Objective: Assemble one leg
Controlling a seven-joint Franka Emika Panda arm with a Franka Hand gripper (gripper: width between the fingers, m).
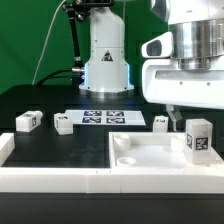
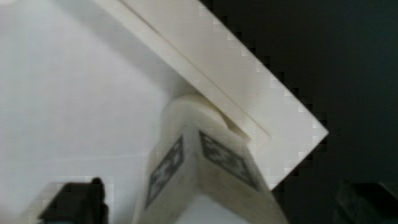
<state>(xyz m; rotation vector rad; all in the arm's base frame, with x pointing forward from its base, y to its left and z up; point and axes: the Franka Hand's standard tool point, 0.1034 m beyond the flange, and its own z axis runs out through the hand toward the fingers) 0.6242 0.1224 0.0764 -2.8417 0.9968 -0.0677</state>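
Note:
One leg, a small white block with tags, stands upright in the corner of the large flat white square piece at the exterior view's right. My gripper hangs just above it. In the wrist view the leg rises between my two dark fingers, with a gap on each side, so my gripper is open and not touching it. Three more legs lie on the black table: two at the exterior view's left and one behind the square piece.
The marker board lies on the table in front of the robot base. A white low wall runs along the front and up the exterior view's left side. The square piece has a round corner socket.

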